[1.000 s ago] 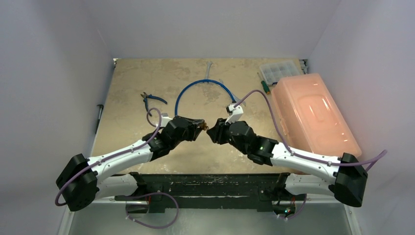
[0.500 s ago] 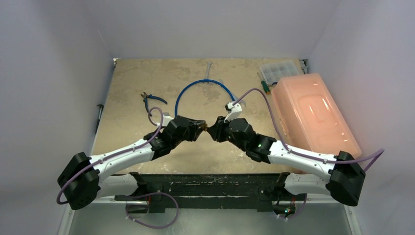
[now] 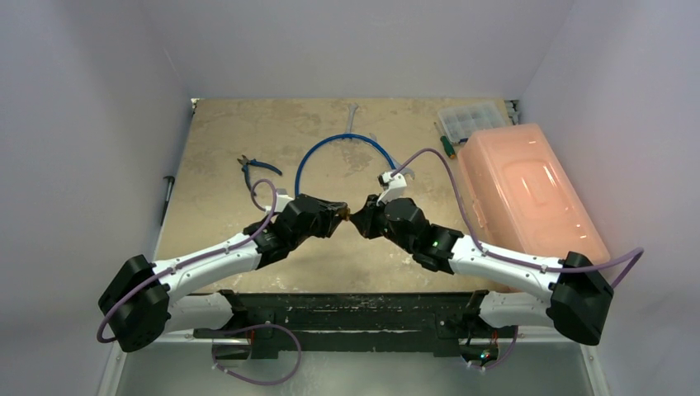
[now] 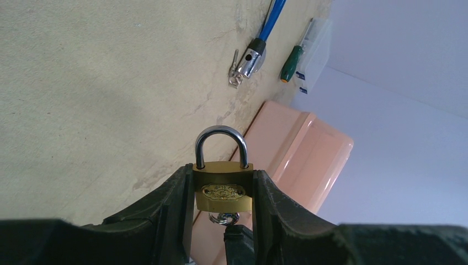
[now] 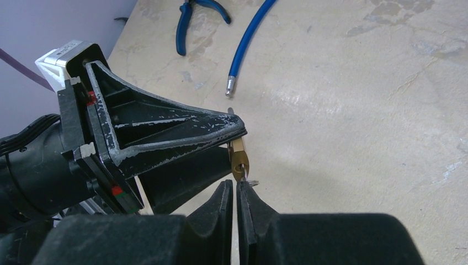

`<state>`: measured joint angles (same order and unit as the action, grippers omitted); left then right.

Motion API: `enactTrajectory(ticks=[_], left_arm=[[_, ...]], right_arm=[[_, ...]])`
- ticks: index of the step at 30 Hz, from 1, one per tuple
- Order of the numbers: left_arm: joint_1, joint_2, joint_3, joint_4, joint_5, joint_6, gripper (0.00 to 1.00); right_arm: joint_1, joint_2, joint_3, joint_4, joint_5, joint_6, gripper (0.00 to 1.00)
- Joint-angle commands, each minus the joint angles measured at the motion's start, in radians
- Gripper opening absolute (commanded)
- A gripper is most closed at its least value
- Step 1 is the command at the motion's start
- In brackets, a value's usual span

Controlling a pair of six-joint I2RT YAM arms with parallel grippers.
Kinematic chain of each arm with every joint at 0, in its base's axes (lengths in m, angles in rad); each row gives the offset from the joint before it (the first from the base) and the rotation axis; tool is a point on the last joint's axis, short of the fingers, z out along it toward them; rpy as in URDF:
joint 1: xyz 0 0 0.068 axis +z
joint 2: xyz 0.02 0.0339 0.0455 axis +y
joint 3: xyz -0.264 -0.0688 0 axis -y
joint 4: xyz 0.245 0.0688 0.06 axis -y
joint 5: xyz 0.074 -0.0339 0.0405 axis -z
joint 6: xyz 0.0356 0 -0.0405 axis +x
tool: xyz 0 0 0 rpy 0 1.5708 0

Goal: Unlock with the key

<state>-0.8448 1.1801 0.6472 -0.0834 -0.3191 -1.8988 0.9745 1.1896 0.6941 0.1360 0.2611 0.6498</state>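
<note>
Brass padlock (image 4: pixel 223 193), one, clamped by its sides in left claw (image 4: pixel 222 172), shackle beyond the tips. One key (image 4: pixel 223 218): tiny, silvery, only its ring-like head showing at padlock's underside. Right claw (image 5: pixel 234 185) closed to a sliver beside that head, above counter (image 5: pixel 359 110)

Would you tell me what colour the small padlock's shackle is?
Shiny silver shackle, best seen in the left wrist view.

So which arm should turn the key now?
Right: the right pincer is closed at the key under the padlock, which the left pincer holds.
</note>
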Motion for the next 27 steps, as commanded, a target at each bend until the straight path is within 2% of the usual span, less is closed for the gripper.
enactTrajectory(ticks=[1,6,9,18,27], left_arm=[[-0.004,0.0,0.045,0.058,0.012,0.006,0.0],[-0.004,-0.008,0.043,0.056,0.008,0.006,0.0],[-0.004,-0.013,0.042,0.052,0.003,0.008,0.0],[-0.004,-0.003,0.039,0.065,0.011,0.007,0.0],[-0.004,-0.006,0.039,0.068,0.015,0.013,0.0]], right_arm=[[-0.008,0.001,0.024,0.036,-0.014,-0.015,0.15],[-0.017,-0.025,0.021,0.01,-0.003,-0.011,0.28],[-0.023,-0.043,0.017,-0.005,0.002,-0.01,0.31],[-0.026,-0.045,0.021,-0.011,0.001,-0.006,0.31],[-0.028,-0.002,0.039,-0.006,0.001,-0.003,0.25]])
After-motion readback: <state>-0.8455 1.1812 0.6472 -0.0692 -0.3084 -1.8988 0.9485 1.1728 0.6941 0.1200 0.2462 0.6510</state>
